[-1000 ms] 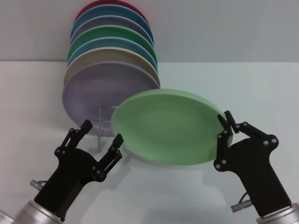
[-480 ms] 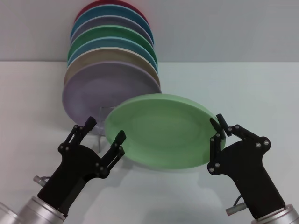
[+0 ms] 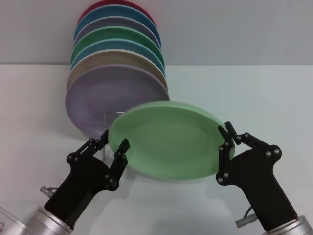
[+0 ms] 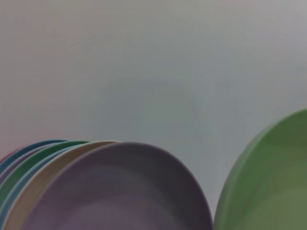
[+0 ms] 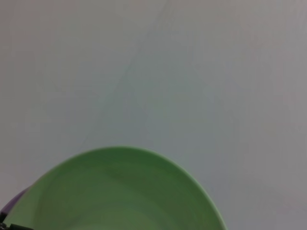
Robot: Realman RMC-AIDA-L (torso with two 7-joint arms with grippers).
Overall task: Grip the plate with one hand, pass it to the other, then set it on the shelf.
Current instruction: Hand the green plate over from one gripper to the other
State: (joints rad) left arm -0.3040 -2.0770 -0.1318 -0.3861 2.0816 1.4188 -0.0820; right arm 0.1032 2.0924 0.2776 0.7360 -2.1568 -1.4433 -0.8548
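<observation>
The pale light-green plate (image 3: 166,139) hangs tilted above the table in front of the plate stack. My right gripper (image 3: 224,140) is shut on its right rim. My left gripper (image 3: 111,143) is open, and the plate's left rim sits between its two fingers without being clamped. The silver wire shelf (image 3: 113,113) shows just behind the plate's left edge, mostly hidden. The plate also shows in the left wrist view (image 4: 271,182) and in the right wrist view (image 5: 120,191).
A leaning row of plates stands at the back left, with the lilac-purple plate (image 3: 110,93) in front, then beige, blue, emerald-green (image 3: 117,36) and others. The lilac plate also shows in the left wrist view (image 4: 115,191). White table (image 3: 254,98) lies to the right.
The right gripper has carried the green plate leftward. The left gripper has moved slightly in, so the plate's left rim now lies between its open fingers.
</observation>
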